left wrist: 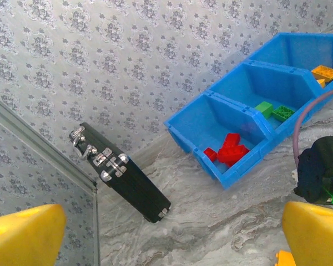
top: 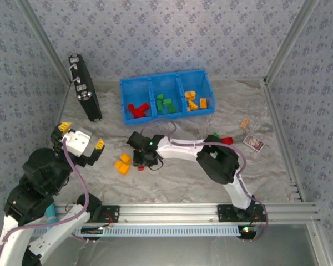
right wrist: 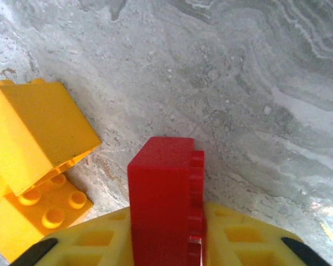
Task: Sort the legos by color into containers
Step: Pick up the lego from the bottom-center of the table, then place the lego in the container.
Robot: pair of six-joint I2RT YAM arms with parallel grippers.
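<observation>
Your right gripper point(right wrist: 166, 244) is clamped on a red brick point(right wrist: 164, 188), held upright between its yellow pads point(right wrist: 238, 238) low over the table point(right wrist: 238, 83). You cannot tell whether the brick is off the surface. The yellow bricks point(right wrist: 36, 138) lie just beside it to its left, apart from it but close enough, I judge, to get nudged on the lift.

Your left gripper point(top: 82, 137) hangs spread wide and empty over the table's left side, well apart from any brick.

The sort looks more than half done. The tray point(top: 162, 79) at the back holds red pieces point(top: 137, 110) in its left compartment, green pieces point(top: 165, 103) in the middle and yellow pieces point(top: 193, 101) in the right. No colour looks mixed. What is left:
- The red brick in hand goes to the left compartment.
- The yellow bricks go to the right one.
- A green brick point(top: 215, 135) and a second red one point(top: 227, 141) sit by the right arm's elbow, partly hidden by it.
- A tan piece point(top: 245, 123) further right may be a brick too, but it is too small to tell.

The tray's front wall is the one thing the brick must clear. A black case point(top: 84, 87) stands by the left wall and a small card point(top: 253, 143) lies near the right edge. Neither blocks your path.
</observation>
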